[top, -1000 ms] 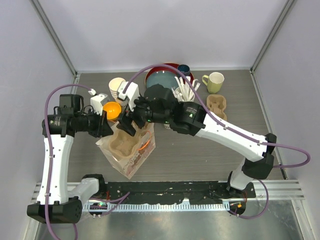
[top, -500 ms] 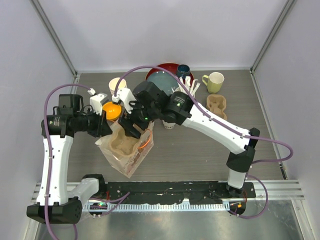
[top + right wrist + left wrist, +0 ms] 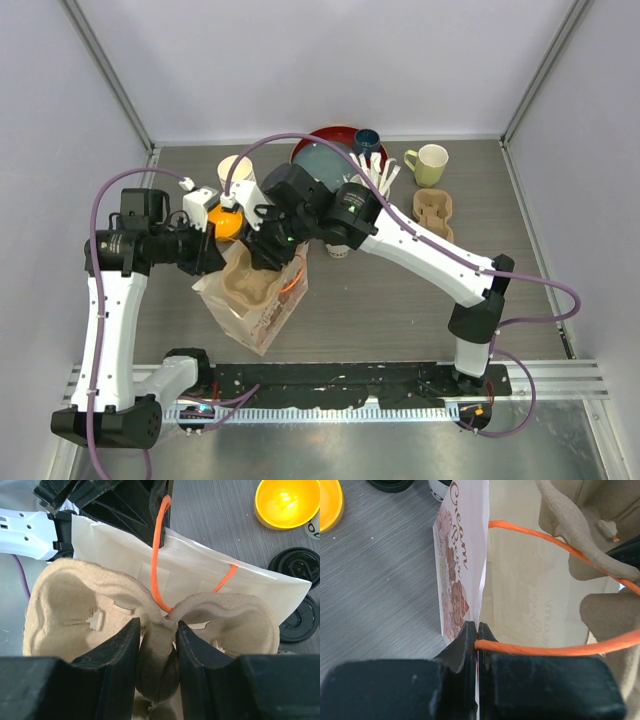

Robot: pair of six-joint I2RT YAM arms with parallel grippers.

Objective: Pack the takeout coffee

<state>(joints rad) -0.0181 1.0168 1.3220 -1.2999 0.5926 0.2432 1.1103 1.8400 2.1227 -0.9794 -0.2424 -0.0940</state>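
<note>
Takeout coffee cups (image 3: 298,566) are just sitting on the worktop (image 3: 400,310) past the paper bag (image 3: 460,570), black lids on, near the yellow bowl (image 3: 285,502). My left jaws are pinched tight on the bag's rim and its orange handle (image 3: 545,647). My right jaws are squeezing the middle ridge of the cardboard cup carrier (image 3: 75,605) in the bag's mouth.

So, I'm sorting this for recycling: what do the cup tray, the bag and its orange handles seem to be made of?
Cup tray: moulded paper pulp, going by its matt tan, fibrous, rough-edged look.
Bag: probably thin paper; white, creased, printed on the outside.
Orange handles: thin stiff cord, perhaps twisted paper; the views leave that open.
</note>
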